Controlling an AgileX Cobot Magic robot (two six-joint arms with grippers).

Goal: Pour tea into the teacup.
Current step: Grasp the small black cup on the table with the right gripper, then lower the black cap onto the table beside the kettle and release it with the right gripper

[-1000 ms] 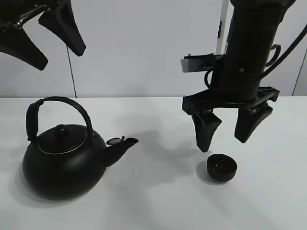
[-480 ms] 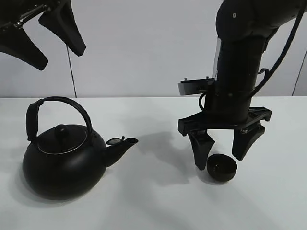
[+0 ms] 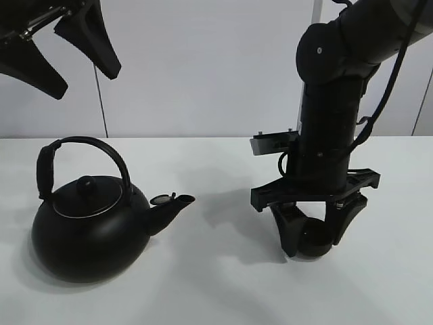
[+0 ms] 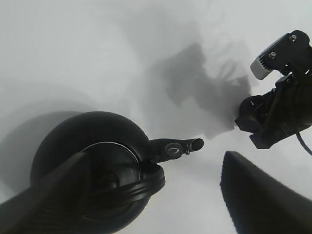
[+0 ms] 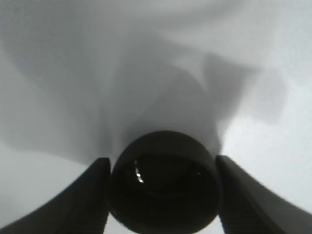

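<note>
Pressing the round matte teacup [image 5: 163, 187] are the right gripper's [image 3: 314, 240] ribbed fingers [image 5: 85, 202].

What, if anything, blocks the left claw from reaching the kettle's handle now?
Probably nothing, so yes: the left claw hangs open above the kettle, its handle upright and uncovered; the right claw is away around the teacup.

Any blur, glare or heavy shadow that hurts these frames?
Exterior high: sharp, even light, soft shadows beside the kettle and under the right pincer. Left wrist: kettle readable, near fingers blurred. Right wrist: teacup slightly soft, small glints inside, broad shadows around it.
</note>
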